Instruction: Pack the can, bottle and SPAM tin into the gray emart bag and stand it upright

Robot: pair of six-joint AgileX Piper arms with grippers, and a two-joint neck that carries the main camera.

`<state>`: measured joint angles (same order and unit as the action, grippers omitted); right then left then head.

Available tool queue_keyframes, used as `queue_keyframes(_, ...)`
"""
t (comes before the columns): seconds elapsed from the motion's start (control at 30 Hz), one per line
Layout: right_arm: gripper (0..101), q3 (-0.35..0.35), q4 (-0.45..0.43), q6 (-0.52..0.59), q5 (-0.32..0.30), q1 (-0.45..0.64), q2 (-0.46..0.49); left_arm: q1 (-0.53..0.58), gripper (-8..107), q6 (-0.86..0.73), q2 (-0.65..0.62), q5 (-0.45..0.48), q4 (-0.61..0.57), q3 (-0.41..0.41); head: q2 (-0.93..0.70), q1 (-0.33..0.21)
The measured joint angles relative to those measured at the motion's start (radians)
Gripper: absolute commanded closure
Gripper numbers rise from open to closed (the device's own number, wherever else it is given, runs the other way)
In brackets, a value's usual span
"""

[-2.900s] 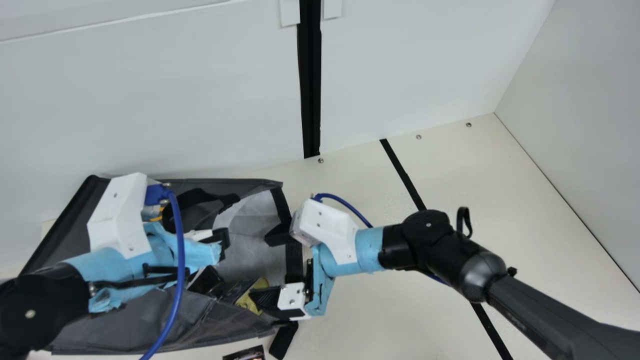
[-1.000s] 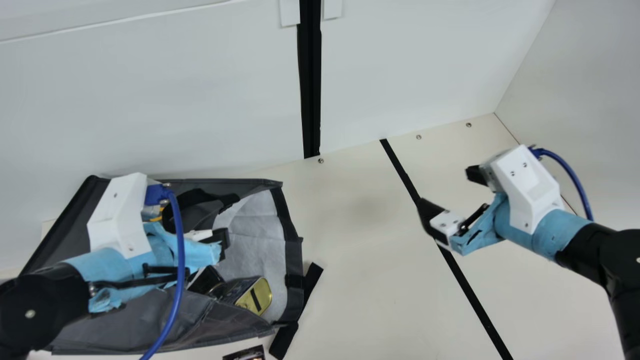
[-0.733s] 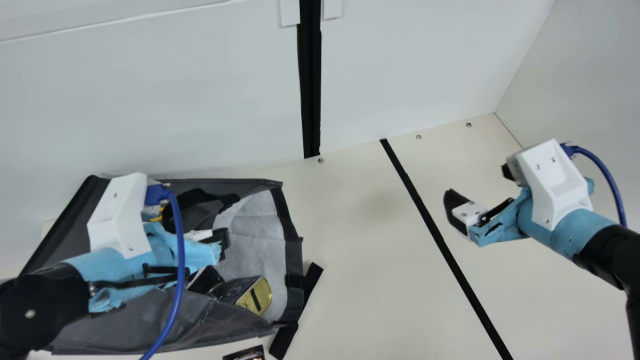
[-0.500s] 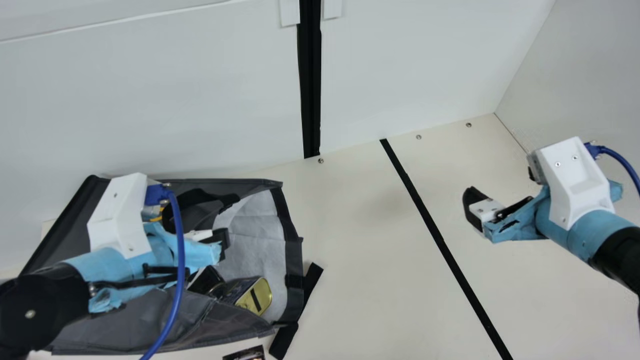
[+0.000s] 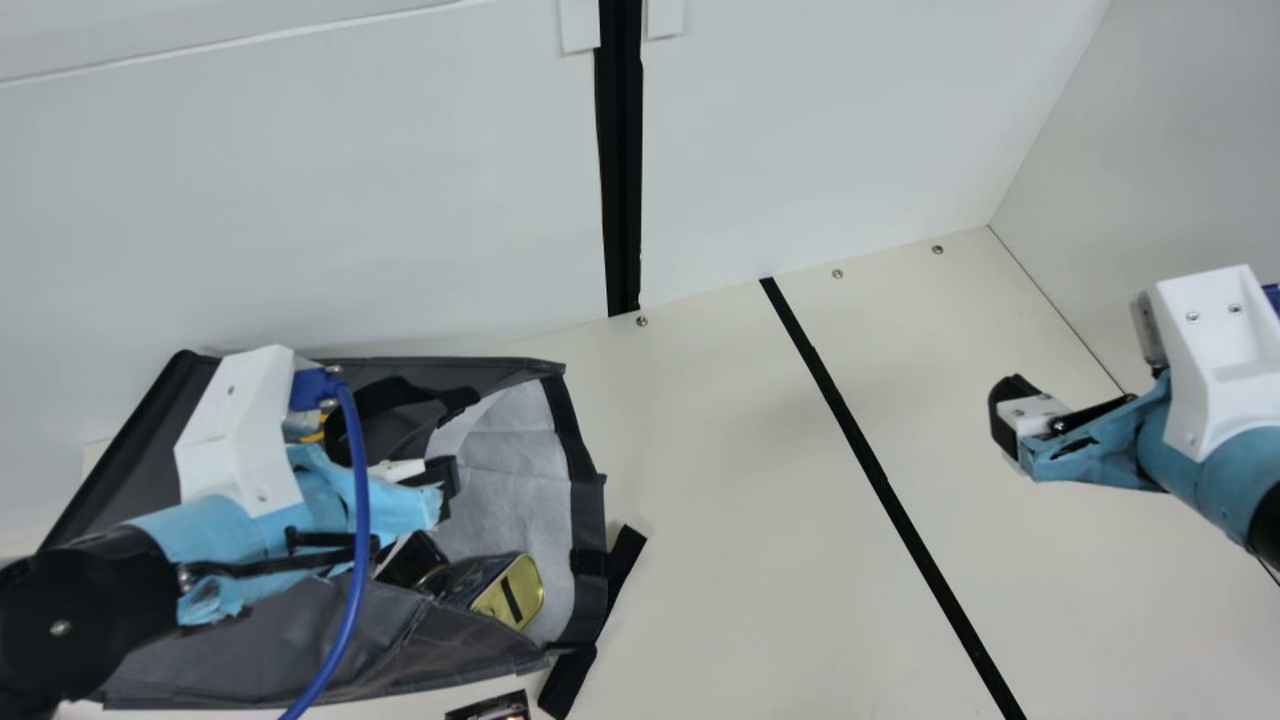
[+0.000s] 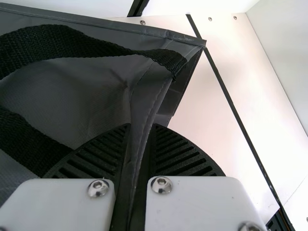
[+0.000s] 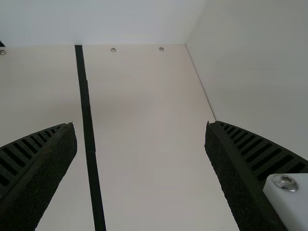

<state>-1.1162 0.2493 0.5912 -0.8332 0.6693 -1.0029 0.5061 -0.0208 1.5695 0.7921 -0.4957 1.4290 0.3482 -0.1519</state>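
Left fingers (image 6: 185, 151) pinch the bag (image 5: 250, 650) at the tabletop's (image 5: 720, 520) left; right fingers (image 7: 233, 173) are spread. Caution: tin (image 5: 512, 592), inside the mouth (image 5: 588, 510), may slide out if lifting dips it.

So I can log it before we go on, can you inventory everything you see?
gray emart bag: one, gray, lying at main view's left
straps: several, black, on and beside bag
SPAM tin: one, gold end, inside bag mouth
dark item: one, black, beside tin; can or bottle, unclear
printed item: one, dark, main view's bottom edge
stripe: one, black, across table
screws: three, silver, table's back edge
table: one, cream
walls: white, behind and right
left gripper: black, clamped on bag edge
right gripper: black, open, over table's right
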Motion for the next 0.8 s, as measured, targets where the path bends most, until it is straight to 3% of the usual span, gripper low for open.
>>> queue_keyframes(0.37,6,-0.084,-0.179,-0.199,-0.126,-0.016,0.028,0.000,107,0.000,0.000,0.000,0.000,0.000,-0.002,-0.002)
queue_keyframes(0.8,6,-0.202,-0.203,-0.372,-0.305,-0.018,0.031,0.000,107,0.000,0.000,0.000,0.000,0.000,0.000,-0.002)
